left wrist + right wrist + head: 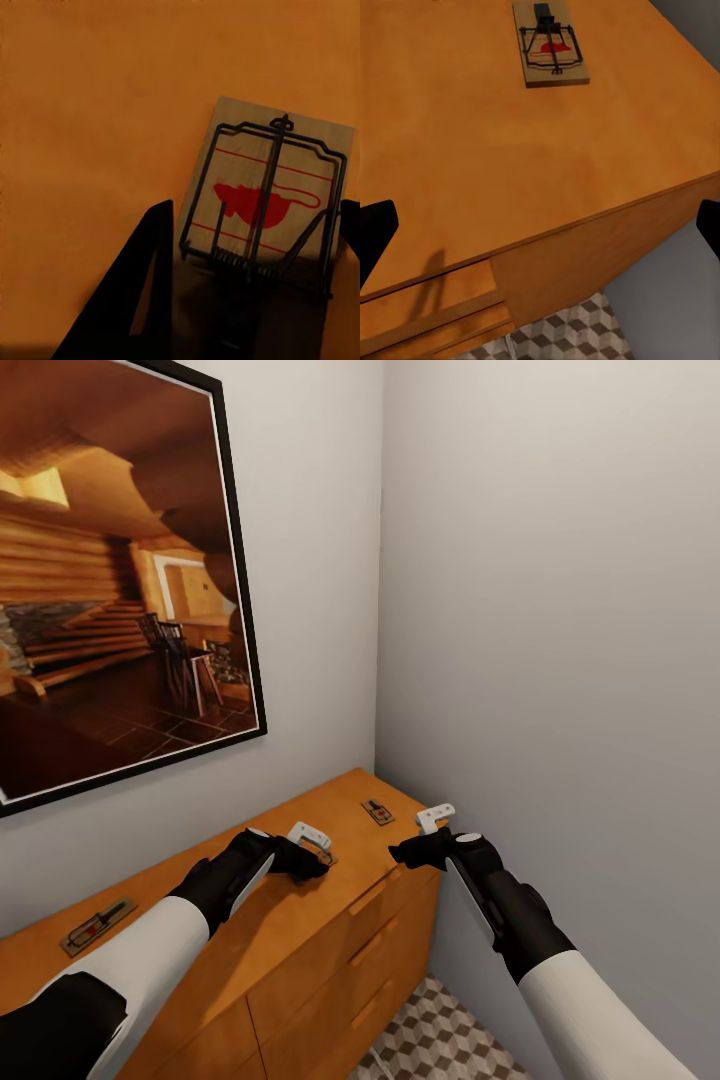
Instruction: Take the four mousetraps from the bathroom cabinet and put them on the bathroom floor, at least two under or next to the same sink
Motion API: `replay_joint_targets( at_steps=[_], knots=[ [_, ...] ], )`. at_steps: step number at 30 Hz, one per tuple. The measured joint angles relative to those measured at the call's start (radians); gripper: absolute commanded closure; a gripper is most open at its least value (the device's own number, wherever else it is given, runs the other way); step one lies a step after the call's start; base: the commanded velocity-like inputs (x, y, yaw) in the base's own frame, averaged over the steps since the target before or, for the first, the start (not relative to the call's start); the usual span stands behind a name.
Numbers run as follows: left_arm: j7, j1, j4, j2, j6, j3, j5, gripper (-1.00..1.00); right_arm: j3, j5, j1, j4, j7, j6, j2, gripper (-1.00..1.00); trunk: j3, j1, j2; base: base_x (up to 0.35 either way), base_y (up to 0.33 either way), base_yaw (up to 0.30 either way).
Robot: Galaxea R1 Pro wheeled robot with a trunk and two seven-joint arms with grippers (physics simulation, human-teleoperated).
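A trap (270, 202) on the cabinet (300, 920) is being straddled by the left gripper (312, 847), jaws apart, a closing pinch being needed next; the right gripper (425, 838), jaws apart, is being hovered with another trap (550, 46) at 12 o'clock.

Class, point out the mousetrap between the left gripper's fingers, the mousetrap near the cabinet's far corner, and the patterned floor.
Nearer mousetrap (262, 202), left wrist view, red print.
Far mousetrap (551, 51), right wrist view, board middle.
Bathroom floor (440, 1040), head view, bare tile.
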Motion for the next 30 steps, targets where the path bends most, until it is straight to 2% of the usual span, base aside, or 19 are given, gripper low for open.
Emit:
replay_joint_targets(
  at_steps=[6,9,18,25,30],
  knots=[
    [0.0,0.0,-0.005,-0.002,0.003,0.0,-0.014,1.0,0.0,0.0,0.0,0.0,0.0,0.0,0.0,-1.0,0.0,0.0,0.0,0.0,0.0,0.0],
    [-0.001,0.0,-0.008,-0.005,0.002,0.0,-0.038,1.0,0.0,-0.001,0.0,0.0,0.0,0.0,0.0,-1.0,0.0,0.0,0.0,0.0,0.0,0.0],
    [-0.001,0.0,-0.009,-0.005,0.003,0.001,-0.04,1.0,0.006,-0.001,0.0,0.0,0.0,0.0,0.0,-1.0,0.0,0.0,0.0,0.0,0.0,0.0],
    [-0.001,0.0,-0.009,-0.005,0.003,0.001,-0.04,1.0,0.039,-0.002,0.0,0.0,0.0,0.0,0.0,-1.0,0.0,0.0,0.0,0.0,0.0,0.0],
    [-0.003,0.0,0.01,-0.005,0.004,0.001,-0.03,1.0,0.047,-0.001,0.0,0.0,-0.001,0.0,0.0,-1.0,0.016,-0.019,0.035,0.0,0.0,0.0]
  ],
)
